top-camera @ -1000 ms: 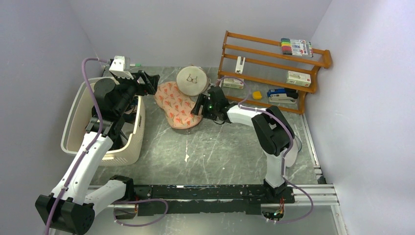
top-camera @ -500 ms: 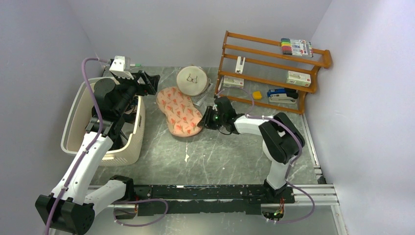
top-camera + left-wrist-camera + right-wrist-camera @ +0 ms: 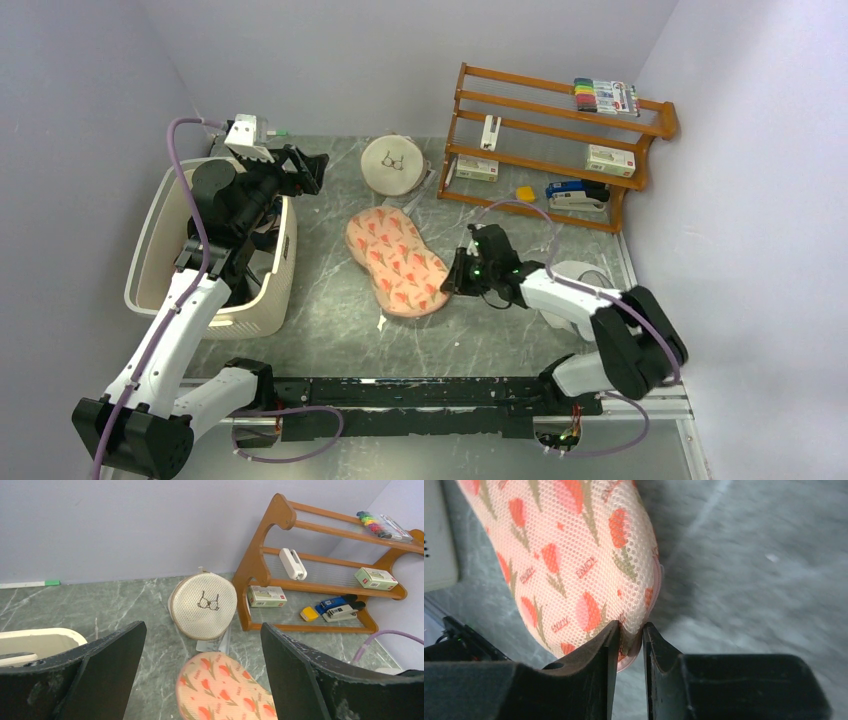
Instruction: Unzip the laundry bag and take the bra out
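Note:
The laundry bag (image 3: 400,262) is a peach-pink peanut-shaped mesh pouch with a red-and-green tulip print, lying on the marble table near the middle. My right gripper (image 3: 452,283) is shut on the bag's near right rim; in the right wrist view the two black fingers pinch the pouch's edge (image 3: 630,635). My left gripper (image 3: 305,170) hangs open over the back left, above the basket's far corner. In the left wrist view the bag (image 3: 222,690) lies below and between its spread fingers. The bra is hidden.
A cream slatted basket (image 3: 262,300) stands at the left under the left arm. A white round mesh pouch (image 3: 391,165) with a bra emblem leans at the back. A wooden rack (image 3: 560,150) with boxes, markers and a stapler fills the back right.
My right gripper closed on the bag's edge and dragged the bag from the back toward the near right. The left arm has not moved.

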`<state>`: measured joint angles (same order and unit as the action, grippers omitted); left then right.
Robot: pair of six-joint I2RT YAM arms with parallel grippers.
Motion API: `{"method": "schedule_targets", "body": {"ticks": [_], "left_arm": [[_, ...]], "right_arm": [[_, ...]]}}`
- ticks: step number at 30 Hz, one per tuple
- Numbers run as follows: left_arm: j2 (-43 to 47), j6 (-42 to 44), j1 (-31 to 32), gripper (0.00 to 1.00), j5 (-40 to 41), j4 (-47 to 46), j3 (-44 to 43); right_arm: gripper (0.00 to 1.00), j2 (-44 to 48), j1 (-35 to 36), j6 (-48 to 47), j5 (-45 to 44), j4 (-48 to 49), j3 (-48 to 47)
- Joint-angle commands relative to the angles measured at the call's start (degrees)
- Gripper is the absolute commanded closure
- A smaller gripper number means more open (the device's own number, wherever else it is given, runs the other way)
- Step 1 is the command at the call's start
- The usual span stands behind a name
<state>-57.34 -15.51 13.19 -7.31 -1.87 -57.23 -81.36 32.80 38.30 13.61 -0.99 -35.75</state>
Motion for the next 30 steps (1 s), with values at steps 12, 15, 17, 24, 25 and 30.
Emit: {"method": "schedule_targets", "body": {"ticks": [12,15,17,24,25,30], "left_arm": [[0.7,-0.8,-0.5,0.03,-2.3,-2.0,-0.6],[0.7,-0.8,-0.5,0.03,-2.5,-1.8,-0.7],[0.8,-0.9,-0.5,0.04,-2.5,-1.9,-0.6],[0.5,-0.9,-0.5,0.03,-3.0,-1.8,-0.8],[0.4,-0.8,-0.5,0.03,-2.9,-1.8,-0.8],[0.5,-0.8,-0.5,0.03,-2.9,-1.8,-0.8]], "right_arm": [[0.72,17.2,-6.9,-5.2,-11.7,-18.5,3.4],[0.69,18.1,-6.5,-5.4,-9.5,-17.6,4.5],[0.68,18.1,-6.1,-5.6,-9.3,-17.1,5.0],[0.65,13.2,-0.1,-3.2,-9.1,-13.3,4.1],[0.65,12.3,1.5,-2.6,-9.2,-12.7,3.7],[0.64,6.7,11.9,1.1,-11.9,-9.7,0.5]]}}
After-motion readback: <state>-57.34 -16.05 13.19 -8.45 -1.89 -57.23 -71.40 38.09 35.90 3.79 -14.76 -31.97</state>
